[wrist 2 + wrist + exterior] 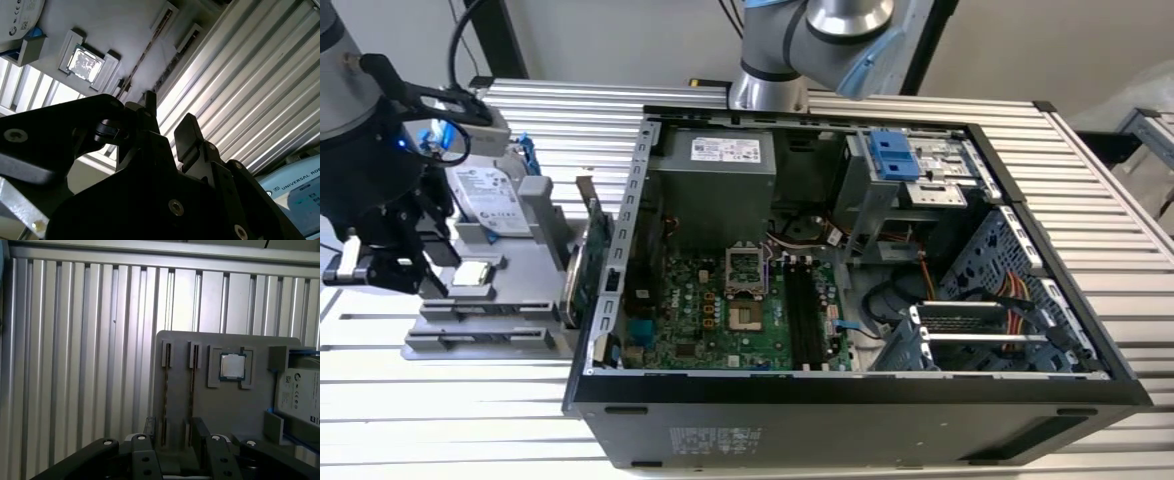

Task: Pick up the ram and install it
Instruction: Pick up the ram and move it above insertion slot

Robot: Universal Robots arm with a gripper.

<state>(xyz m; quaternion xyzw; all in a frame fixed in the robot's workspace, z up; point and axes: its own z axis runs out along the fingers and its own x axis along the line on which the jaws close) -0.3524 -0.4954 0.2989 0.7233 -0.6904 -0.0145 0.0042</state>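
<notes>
Hovering with the black two-fingered metal claw (174, 426) spread apart and clamped on nothing, at the near end of the flat grey plastic holder block (210, 410). Finds the ram (165, 390), two long thin circuit-board sticks standing on edge in that block's narrow parallel slots, straight ahead of the claw and close, not touching. Runs lengthwise away from the claw, long axis in line with its reach and square to the line between the fingers (200, 430), with both sticks seemingly inside the gap rather than one alone. Presents the broad faces toward the fingers. Has the square silver processor chip (232, 366) ahead and off to one side of the claw, the silver hard drive with blue rails (300, 395) further to that side, and the open black computer case (854, 400) well apart, its long black memory slots (803, 315) apparently unfilled.
</notes>
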